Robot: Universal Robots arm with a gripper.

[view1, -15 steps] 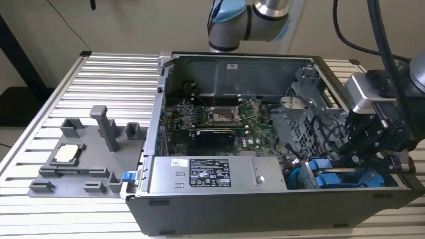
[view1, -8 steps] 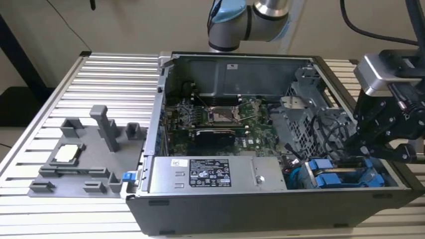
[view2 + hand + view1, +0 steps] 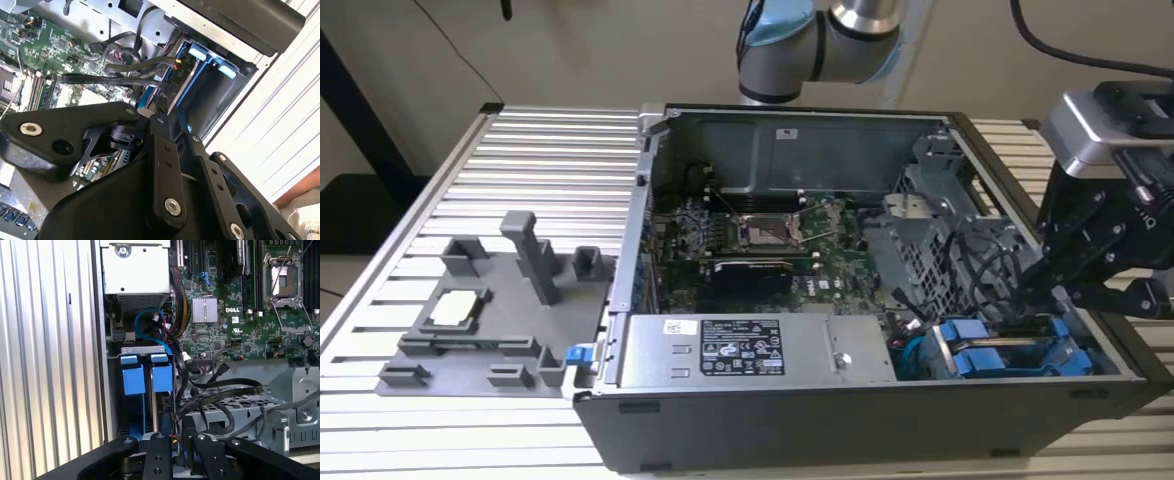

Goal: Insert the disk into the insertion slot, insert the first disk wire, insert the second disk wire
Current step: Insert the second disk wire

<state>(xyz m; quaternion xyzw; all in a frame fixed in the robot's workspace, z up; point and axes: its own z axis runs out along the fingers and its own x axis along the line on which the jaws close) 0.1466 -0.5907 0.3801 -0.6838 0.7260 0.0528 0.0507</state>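
Showing the wiring stage: the disk (image 3: pixel 161 377) sits seated in the slot (image 3: pixel 145 352); the gripper (image 3: pixel 176 432) hangs beside the disk, fingers (image 3: pixel 162 427) apparently pinching a cable connector (image 3: pixel 173 426); wires' seating unclear.

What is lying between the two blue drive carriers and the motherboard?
In the first wrist view, a bundle of black cables lies between the blue drive carriers and the motherboard.
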